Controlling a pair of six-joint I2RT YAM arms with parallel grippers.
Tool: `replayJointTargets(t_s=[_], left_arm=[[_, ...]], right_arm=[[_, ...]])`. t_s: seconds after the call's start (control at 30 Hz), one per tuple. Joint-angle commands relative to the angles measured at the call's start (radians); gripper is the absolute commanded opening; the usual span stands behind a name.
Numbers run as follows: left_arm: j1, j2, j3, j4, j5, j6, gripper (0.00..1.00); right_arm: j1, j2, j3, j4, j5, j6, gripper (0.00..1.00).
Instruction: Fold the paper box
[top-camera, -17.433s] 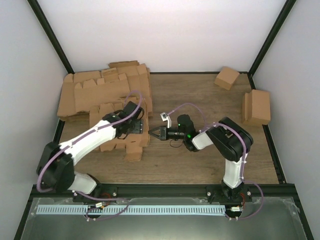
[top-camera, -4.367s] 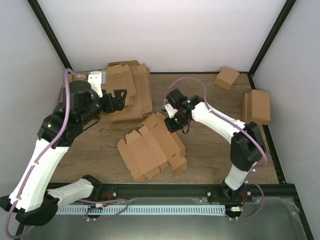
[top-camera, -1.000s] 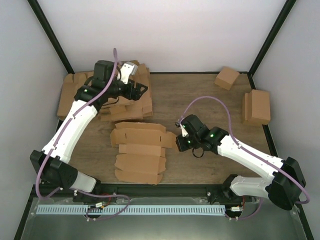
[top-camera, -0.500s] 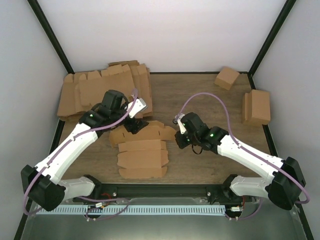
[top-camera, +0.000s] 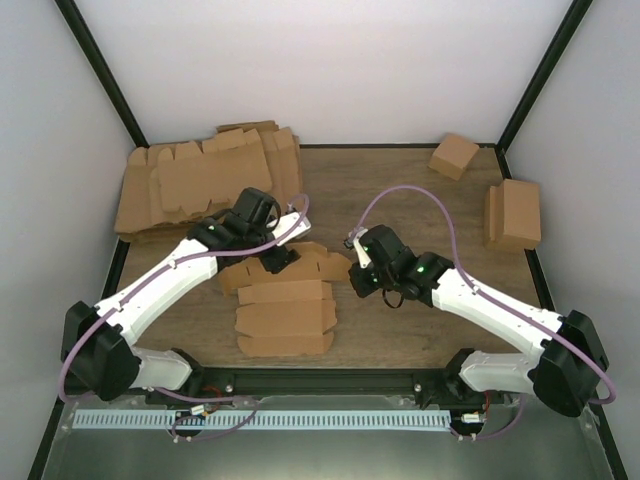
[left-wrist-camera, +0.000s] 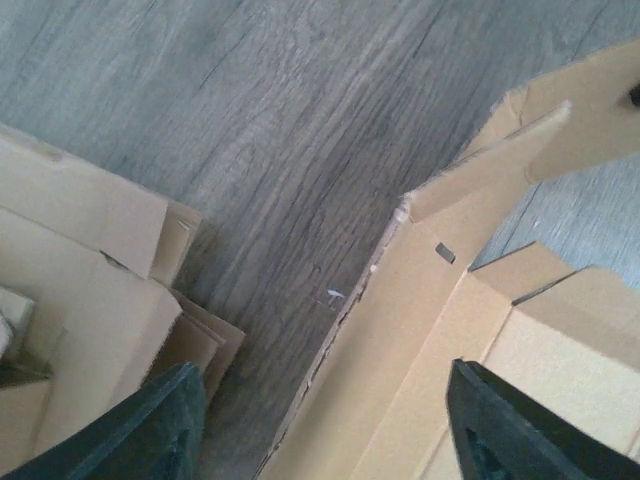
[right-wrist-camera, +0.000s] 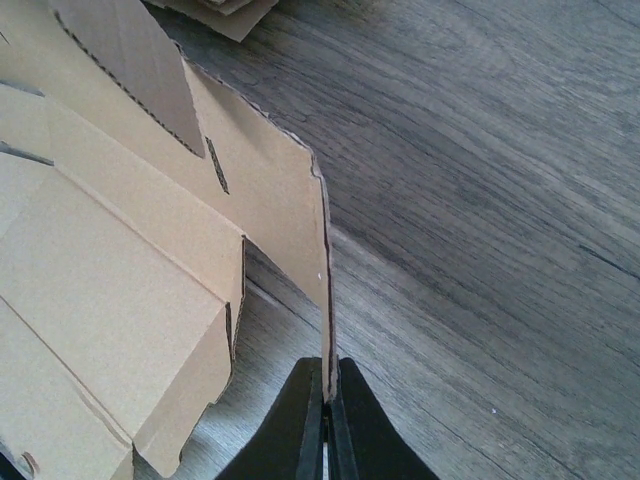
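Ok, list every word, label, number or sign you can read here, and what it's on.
None readable. The plain brown die-cut cardboard sheet, the pile of flat brown blanks, the small brown cube-like box and the wooden table show no print.
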Motion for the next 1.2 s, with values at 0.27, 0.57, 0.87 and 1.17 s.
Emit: replayJointTargets(t_s=[0.27,0.57,0.87,1.17], left_arm=[[-0.128,0.032,0.018,-0.046,-0.189,0.022,0.04],[-0.303,0.050,0.014,0.008,-0.428,-0.089,0.04],[-0.398,0.118,0.010,0.041,-0.526,-0.208,0.04],[-0.401,0.085,-0.001,0.072,-0.586,-0.310,0.04]], right_arm=[[0.004,-0.017,0.010,0.047,0.039,0.045,0.01],[0.004,-0.078,-0.159,0.295,0.065,0.134,0.01],[0.003,-0.042,-0.165,0.344,-0.012,0.179,0.03],[0.003,-0.066,-0.219,0.342,-0.070,0.255,0.08]])
